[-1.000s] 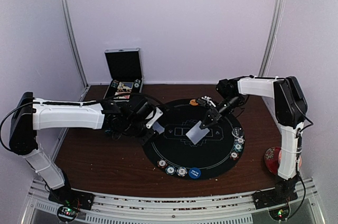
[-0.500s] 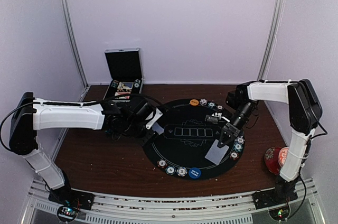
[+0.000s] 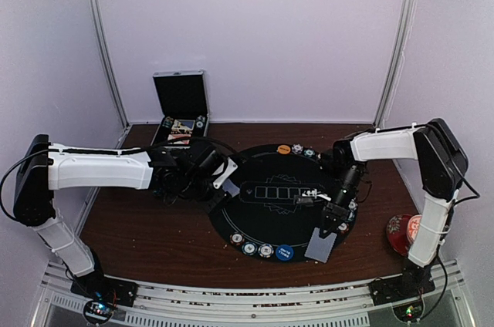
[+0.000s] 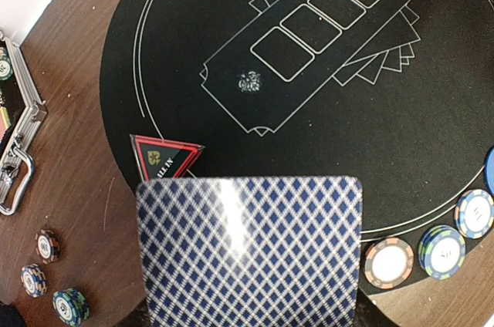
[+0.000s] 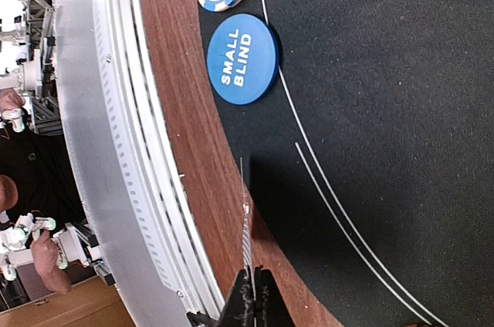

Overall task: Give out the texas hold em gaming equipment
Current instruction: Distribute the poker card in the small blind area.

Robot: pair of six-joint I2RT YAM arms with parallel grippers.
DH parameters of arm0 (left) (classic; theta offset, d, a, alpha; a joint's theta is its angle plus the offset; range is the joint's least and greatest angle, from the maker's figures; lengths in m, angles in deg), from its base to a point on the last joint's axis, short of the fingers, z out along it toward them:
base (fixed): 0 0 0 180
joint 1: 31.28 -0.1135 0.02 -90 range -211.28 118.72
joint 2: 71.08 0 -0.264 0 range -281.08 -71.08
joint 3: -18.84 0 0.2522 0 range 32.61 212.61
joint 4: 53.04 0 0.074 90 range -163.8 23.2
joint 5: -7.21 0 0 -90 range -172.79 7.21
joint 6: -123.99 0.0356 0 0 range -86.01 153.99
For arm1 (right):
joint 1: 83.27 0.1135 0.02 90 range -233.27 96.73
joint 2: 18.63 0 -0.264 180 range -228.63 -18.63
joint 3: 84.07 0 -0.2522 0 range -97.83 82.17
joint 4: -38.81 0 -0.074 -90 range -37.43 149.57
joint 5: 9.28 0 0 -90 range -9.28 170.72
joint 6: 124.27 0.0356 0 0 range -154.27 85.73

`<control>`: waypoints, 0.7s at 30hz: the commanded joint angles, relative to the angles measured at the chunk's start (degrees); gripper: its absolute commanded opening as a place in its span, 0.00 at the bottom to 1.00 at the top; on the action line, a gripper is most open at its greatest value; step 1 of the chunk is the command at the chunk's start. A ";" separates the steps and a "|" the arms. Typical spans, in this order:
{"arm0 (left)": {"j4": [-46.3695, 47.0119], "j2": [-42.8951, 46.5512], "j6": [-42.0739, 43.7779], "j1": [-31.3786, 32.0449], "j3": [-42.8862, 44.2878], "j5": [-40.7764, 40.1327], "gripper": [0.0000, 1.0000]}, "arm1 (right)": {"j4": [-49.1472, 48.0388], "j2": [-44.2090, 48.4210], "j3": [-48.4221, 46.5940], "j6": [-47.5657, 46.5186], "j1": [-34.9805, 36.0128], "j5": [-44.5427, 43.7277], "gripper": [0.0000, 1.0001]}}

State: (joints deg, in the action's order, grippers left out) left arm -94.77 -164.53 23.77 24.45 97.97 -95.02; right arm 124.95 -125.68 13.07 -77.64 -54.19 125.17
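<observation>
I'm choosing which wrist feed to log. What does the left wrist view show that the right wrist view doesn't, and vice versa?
Left wrist only: the red triangle marker, the card outlines, loose chips on the wooden table, the case's edge, a diamond-patterned card back. Right wrist only: SMALL BLIND lettering on the blue disc, the metal rail, an edge-on card. Both: the black mat, the table, one held card.

We see two arms built alike: the left arm (image 3: 100, 169) and right arm (image 3: 386, 144) wear white shells on their long links, with black housings at the joints. The left gripper (image 3: 218, 180) and right gripper (image 3: 327, 223) are black. Thin black cables (image 3: 11, 170) loop beside the shoulders. Each black base plate (image 3: 104, 290) carries small green and red lights (image 3: 96, 311).
</observation>
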 commanded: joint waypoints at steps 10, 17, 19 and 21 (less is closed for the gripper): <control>2.13 0.46 0.02 0.17 -0.32 0.99 0.59 | -4.24 -5.53 -4.65 3.79 4.78 -5.89 0.00; 2.08 0.55 0.08 0.17 -0.41 1.15 0.59 | -9.03 -5.46 -4.49 8.02 5.79 -9.47 0.02; 2.17 0.55 0.10 0.17 -0.33 1.28 0.59 | -9.87 -5.35 -4.06 8.57 5.81 -10.01 0.04; 2.19 0.55 0.04 0.17 -0.37 1.44 0.59 | -10.51 -5.18 -4.02 9.11 5.90 -10.61 0.08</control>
State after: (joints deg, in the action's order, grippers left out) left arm -94.74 -164.53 23.79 24.45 97.95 -94.32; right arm 117.19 -131.03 9.33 -70.47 -48.38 117.36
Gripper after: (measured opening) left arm 0.593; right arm 0.056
